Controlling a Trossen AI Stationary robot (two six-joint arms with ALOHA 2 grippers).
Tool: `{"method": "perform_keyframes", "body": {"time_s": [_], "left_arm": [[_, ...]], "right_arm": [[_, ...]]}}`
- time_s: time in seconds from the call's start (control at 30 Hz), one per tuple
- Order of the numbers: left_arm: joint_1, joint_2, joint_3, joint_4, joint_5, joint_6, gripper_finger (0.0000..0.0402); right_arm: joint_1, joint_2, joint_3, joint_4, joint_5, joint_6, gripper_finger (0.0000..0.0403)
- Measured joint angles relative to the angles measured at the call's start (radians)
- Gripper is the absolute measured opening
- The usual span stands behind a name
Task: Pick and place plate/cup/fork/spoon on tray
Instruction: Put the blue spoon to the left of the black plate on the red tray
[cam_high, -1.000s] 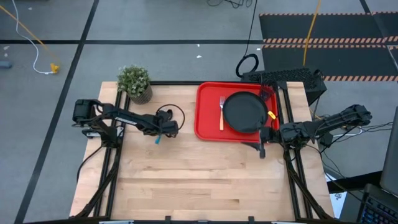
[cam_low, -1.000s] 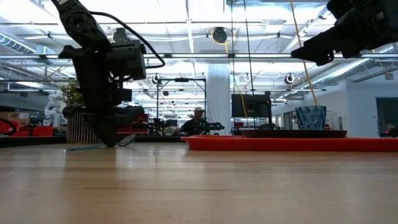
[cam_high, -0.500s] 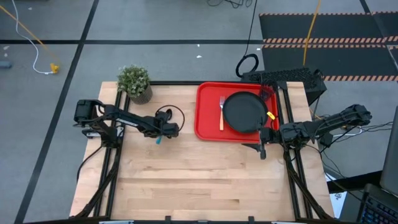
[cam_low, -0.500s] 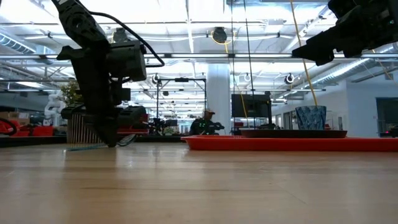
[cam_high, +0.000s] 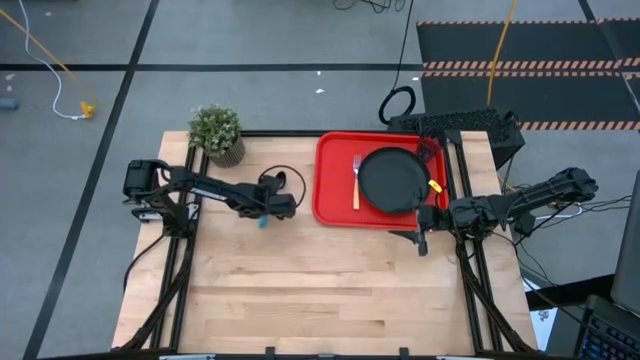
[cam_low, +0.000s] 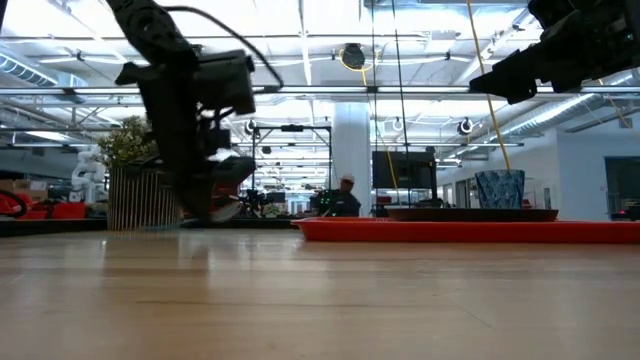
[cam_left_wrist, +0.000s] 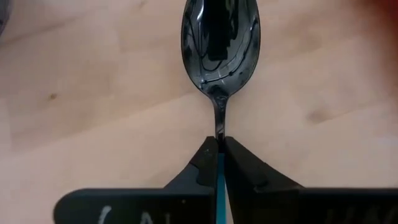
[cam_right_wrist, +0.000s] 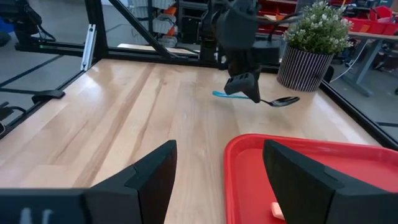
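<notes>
The spoon, with a dark shiny bowl (cam_left_wrist: 219, 37) and a light-blue handle, is in my left gripper (cam_high: 268, 208), left of the red tray (cam_high: 330, 205). In the right wrist view the spoon (cam_right_wrist: 283, 101) hangs clear of the table. The black plate (cam_high: 392, 180) and the orange-handled fork (cam_high: 356, 182) lie in the tray. My right gripper (cam_high: 420, 240) is open and empty at the tray's near right corner. The cup stands at the tray's far right corner. My left gripper pinches the spoon's handle (cam_left_wrist: 219, 132) between its two fingers, just behind the neck where the blue part begins. The fingers come from above, pointing down, across the handle. The spoon is lifted clear of the table, about level, its bowl toward the far edge and the blue end (cam_high: 262, 221) toward the near edge.
A potted green plant (cam_high: 217, 132) stands at the table's far left corner, behind my left arm. The bare wooden table (cam_high: 320, 290) stretches toward the near edge. A person (cam_low: 346, 195) shows in the room beyond the table.
My left gripper has risen and gone toward the tray with the spoon. The spoon lay on the table before and now hangs clear of it. My right arm has kept still.
</notes>
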Motion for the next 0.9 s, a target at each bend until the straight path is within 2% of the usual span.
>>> {"method": "perform_keyframes", "body": {"time_s": [0.3, 0.5, 0.8, 0.9], "left_arm": [[-0.001, -0.002, 0.184, 0.104, -0.017, 0.157, 0.0012], [-0.006, -0.003, 0.268, 0.331, -0.072, 0.270, 0.0008], [-0.006, -0.002, 0.276, 0.699, -0.113, 0.357, 0.0008], [-0.006, 0.031, 0.317, 0.737, -0.123, 0.378, 0.0008]], "right_arm": [[-0.001, 0.000, 0.000, -0.061, 0.026, -0.042, 0.0231], [-0.001, 0.000, 0.000, -0.067, 0.032, -0.056, 0.0231], [0.000, 0.000, 0.000, -0.067, 0.028, -0.137, 0.0231], [0.000, 0.000, 0.000, -0.066, 0.028, -0.186, 0.0231]]}}
